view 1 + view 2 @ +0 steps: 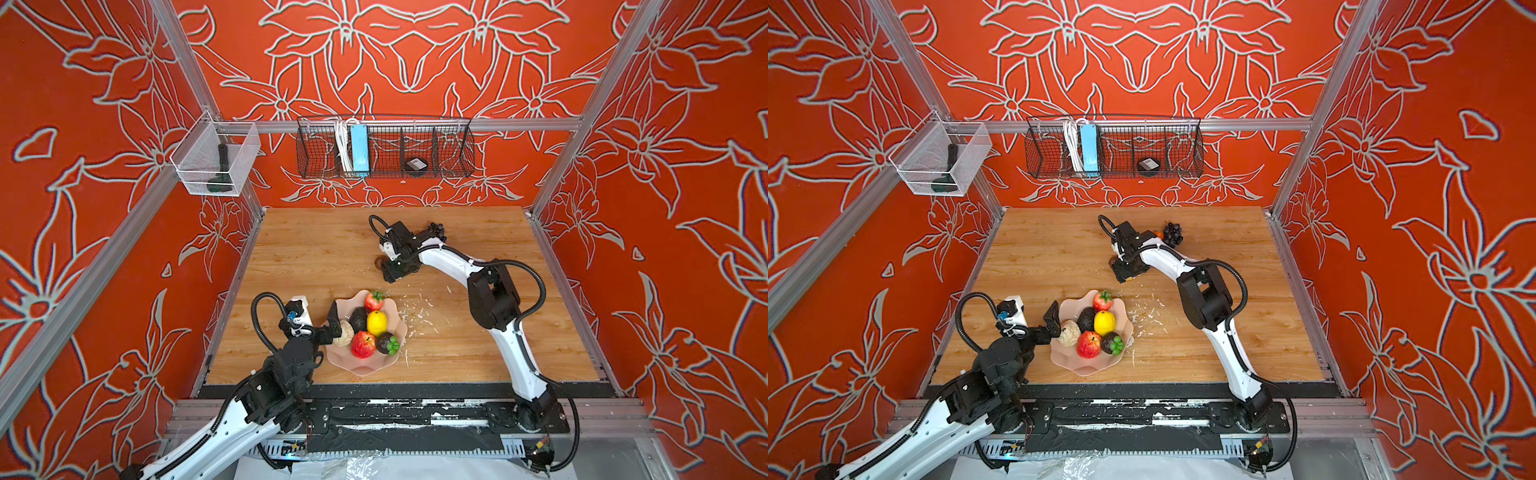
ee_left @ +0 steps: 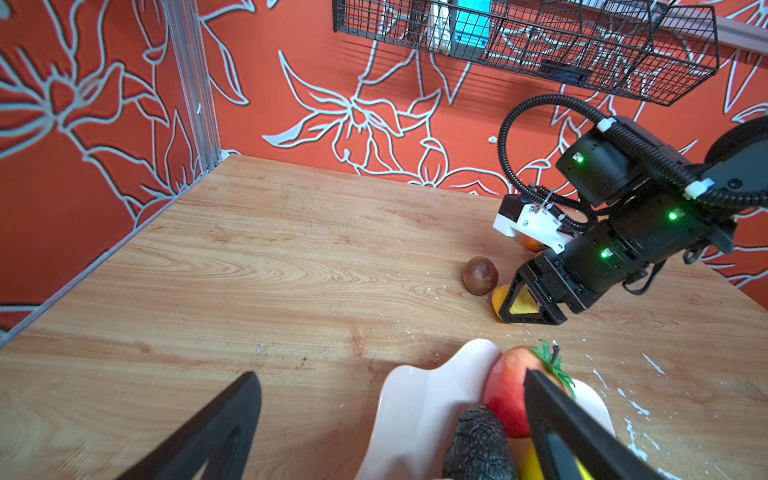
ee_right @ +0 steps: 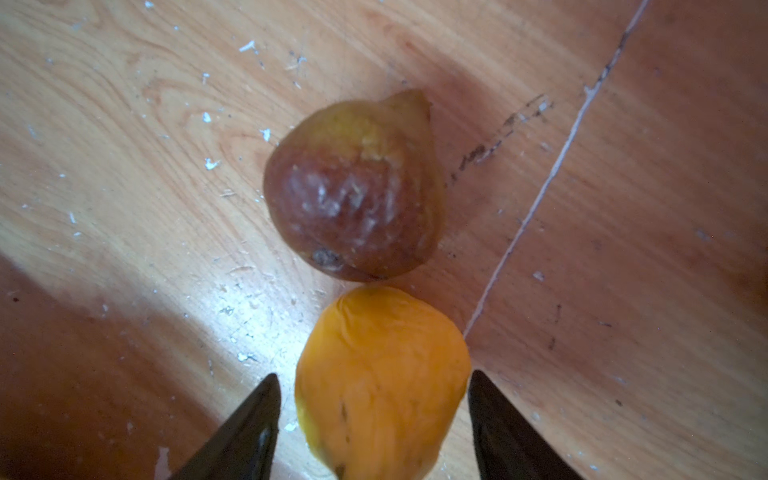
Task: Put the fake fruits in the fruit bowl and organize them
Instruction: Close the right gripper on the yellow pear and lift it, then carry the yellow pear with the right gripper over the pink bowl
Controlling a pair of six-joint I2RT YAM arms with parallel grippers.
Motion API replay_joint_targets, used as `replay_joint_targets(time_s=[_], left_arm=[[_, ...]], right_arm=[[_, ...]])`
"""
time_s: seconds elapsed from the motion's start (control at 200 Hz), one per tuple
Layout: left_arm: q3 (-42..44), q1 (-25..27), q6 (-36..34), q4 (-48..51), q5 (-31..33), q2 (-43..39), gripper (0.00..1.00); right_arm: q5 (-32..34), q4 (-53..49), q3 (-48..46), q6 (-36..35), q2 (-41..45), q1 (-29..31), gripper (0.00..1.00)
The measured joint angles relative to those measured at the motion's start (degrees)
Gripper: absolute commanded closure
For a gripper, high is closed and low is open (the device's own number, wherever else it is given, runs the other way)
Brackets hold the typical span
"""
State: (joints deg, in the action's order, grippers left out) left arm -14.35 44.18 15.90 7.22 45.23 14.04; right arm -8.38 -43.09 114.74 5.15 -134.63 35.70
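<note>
My right claw (image 3: 372, 374) straddles, open, the likely light, slick orange fruit (image 3: 380, 399) beside the brown fruit (image 3: 353, 187); I grip nothing yet.

Left hand (image 2: 388, 374), right hand (image 3: 372, 374): both spread.

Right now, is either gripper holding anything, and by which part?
Nothing held. Right gripper straddles the orange fruit, jaws open; left gripper open over the bowl rim.

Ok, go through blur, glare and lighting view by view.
Right wrist view: yellow fruit and brown fruit look soft, with a glare patch on the table. Left wrist view: the left end effector's fingers are blurred up close. Both top views: evenly lit, fruit bowl crisp.
</note>
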Motion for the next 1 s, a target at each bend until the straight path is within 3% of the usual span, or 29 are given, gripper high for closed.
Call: replay_joint_targets(time_s=[0.505,0.816,1.001], left_arm=[[0.0,0.0,0.0,0.0,0.0,0.0,0.02],[0.0,0.0,0.0,0.3,1.0,-1.2,0.02],[0.0,0.0,0.0,1.5,2.7,-3.8,0.02]], right_arm=[[0.1,-0.4,0.0,-0.2,0.4,0.0,0.48],[-0.6,0.3,-9.7,0.1,14.4,0.6,0.50],[-1.1,1.2,-15.7,0.2,24.9,4.4,0.50]])
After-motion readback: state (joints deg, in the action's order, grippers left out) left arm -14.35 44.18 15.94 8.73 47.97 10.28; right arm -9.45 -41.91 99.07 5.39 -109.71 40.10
